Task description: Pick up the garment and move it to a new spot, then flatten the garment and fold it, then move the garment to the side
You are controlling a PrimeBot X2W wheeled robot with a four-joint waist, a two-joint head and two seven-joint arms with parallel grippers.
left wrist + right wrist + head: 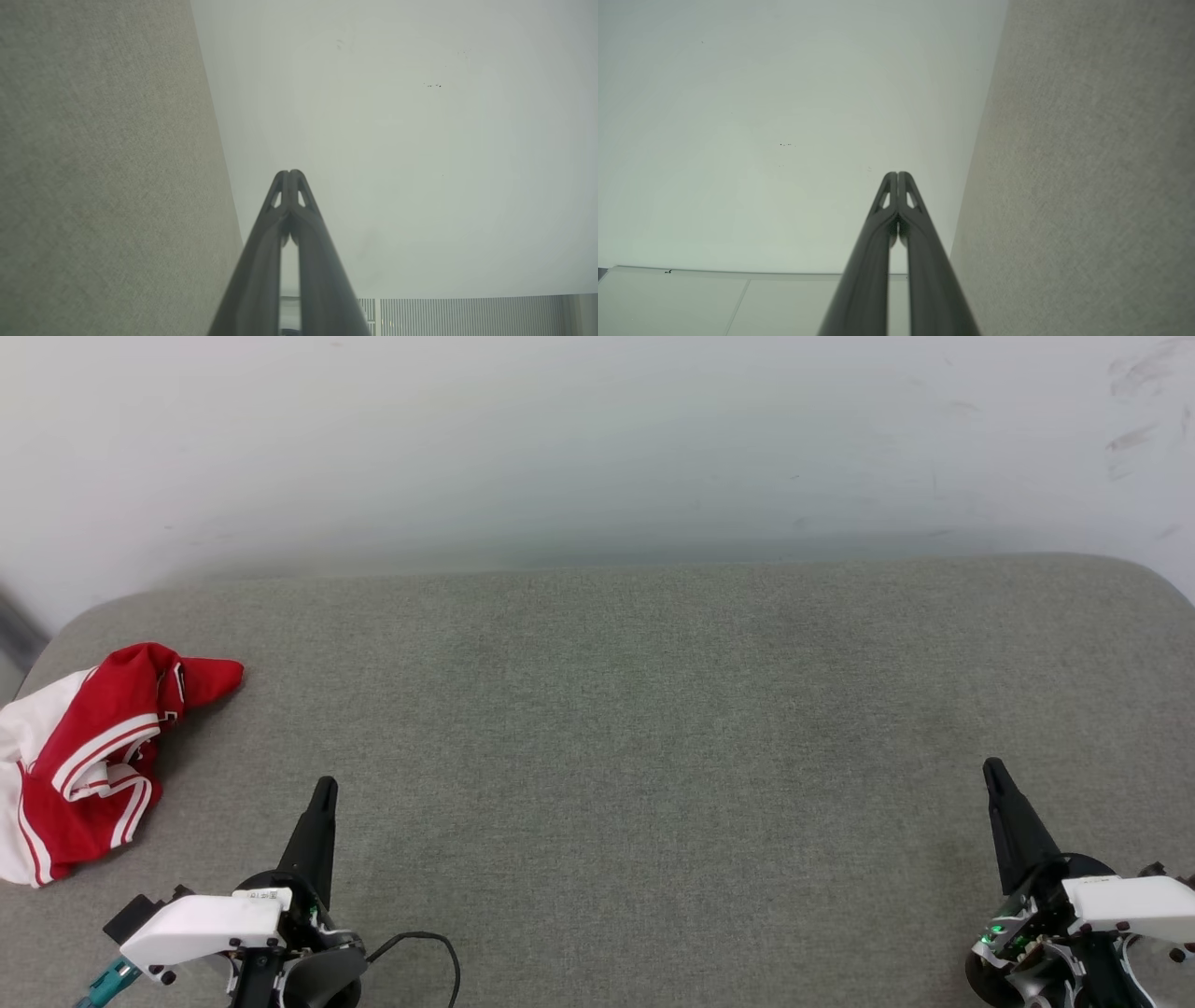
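The garment [89, 756] lies crumpled at the left edge of the grey fabric surface [635, 728]: red cloth, white sleeve, red-and-white stripe trim showing. My left gripper [323, 791] is shut and empty, hovering low to the right of the garment and apart from it. My right gripper [993, 772] is shut and empty at the lower right, far from the garment. In the left wrist view the left gripper [289, 173] has its tips pressed together. In the right wrist view the right gripper [897, 174] is likewise closed with nothing between the tips.
A pale wall [597, 439] rises behind the surface's far edge. A black cable [429, 947] loops beside the left wrist. The surface's rounded corners show at the far left and far right.
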